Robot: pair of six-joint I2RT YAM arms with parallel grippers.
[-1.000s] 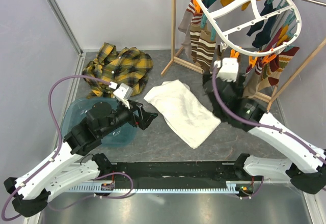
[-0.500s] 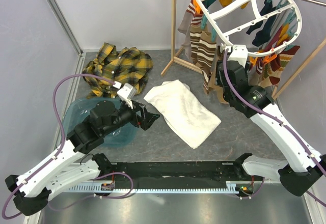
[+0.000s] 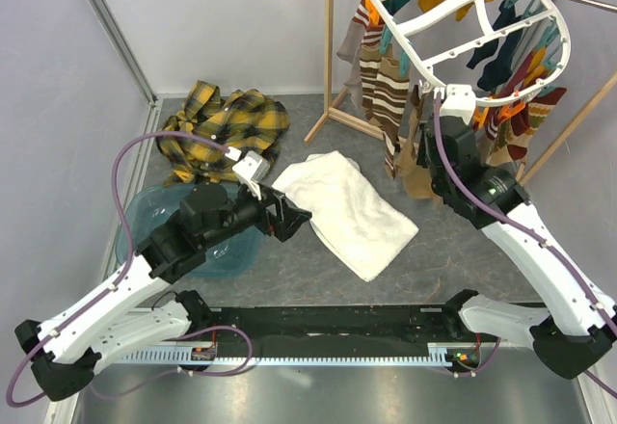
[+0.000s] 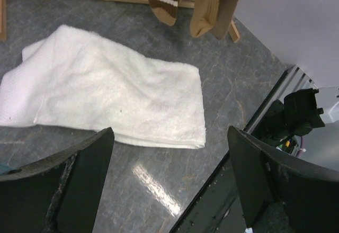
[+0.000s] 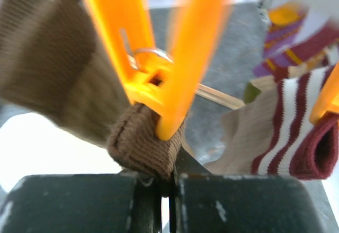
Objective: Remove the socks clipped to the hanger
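The white oval hanger hangs at the top right with several socks clipped under it on orange and teal clips. My right gripper is raised to the hanger's near rim and is shut on the cuff of a brown sock, right below the orange clip that still pinches it. Beside it hangs a maroon-striped sock. From above, that brown sock dangles next to the right wrist. My left gripper is open and holds nothing, high over the floor at the towel's left edge.
A white towel lies on the grey floor between the arms. A yellow-black plaid shirt is heaped at the back left, a teal basin sits under the left arm. The wooden rack frame carries the hanger.
My right gripper rose to the hanger's rim and closed on the brown sock's cuff. The left arm shifted a little right toward the towel, still open.
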